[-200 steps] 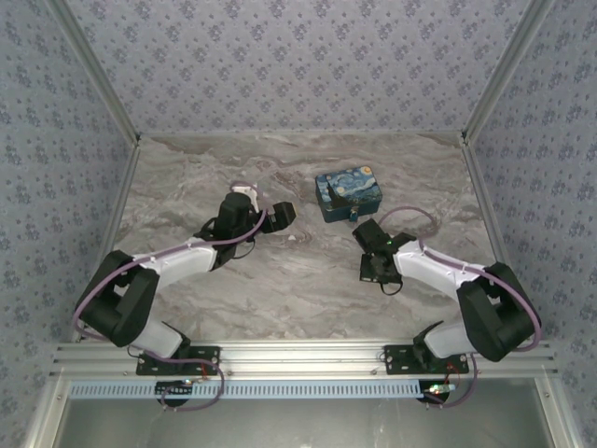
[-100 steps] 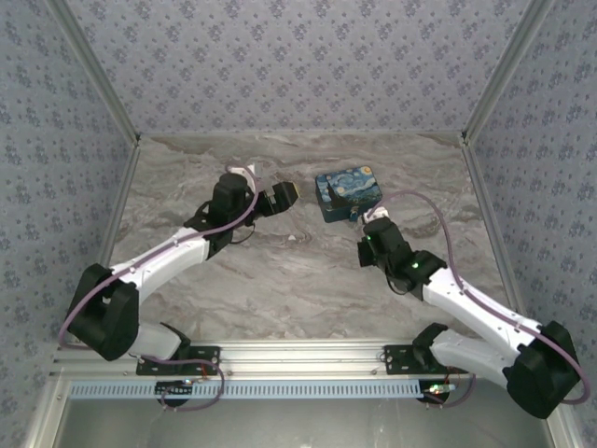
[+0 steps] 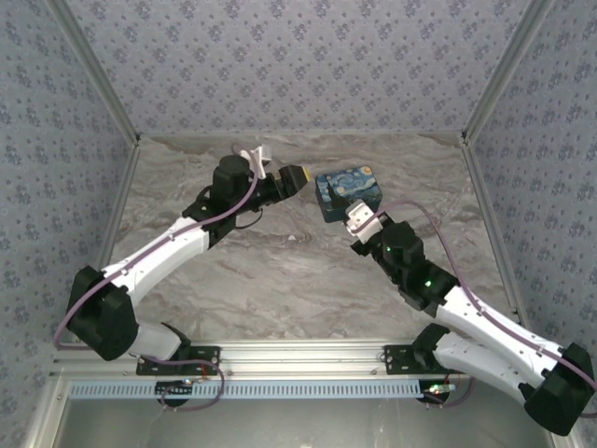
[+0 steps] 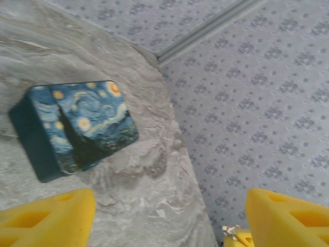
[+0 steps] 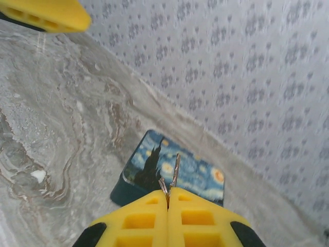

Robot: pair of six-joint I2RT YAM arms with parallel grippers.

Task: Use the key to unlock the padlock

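Observation:
My right gripper (image 5: 168, 197) is shut on the key (image 5: 175, 170), a thin metal blade that sticks up from between the yellow fingertips, with a small ring beside it. Just behind the key lies the blue starry-night box (image 5: 177, 172). In the top view the right gripper (image 3: 360, 222) sits at the box's (image 3: 348, 191) near right corner. My left gripper (image 3: 296, 177) hovers just left of the box, tilted toward it. In the left wrist view that gripper (image 4: 169, 203) stands wide open, and the box (image 4: 82, 126) lies ahead to the upper left. The padlock is hidden.
The marble table (image 3: 280, 271) is bounded by patterned walls (image 3: 298, 65) at the back and sides. The box lies near the back right, with open surface in front of it and to its left. A yellow finger (image 5: 46, 13) of the left gripper crosses the right wrist view's top left corner.
The left arm has stretched out toward the back right, bringing its open gripper up to the box. The right arm has unfolded, carrying the key toward the box's near side.

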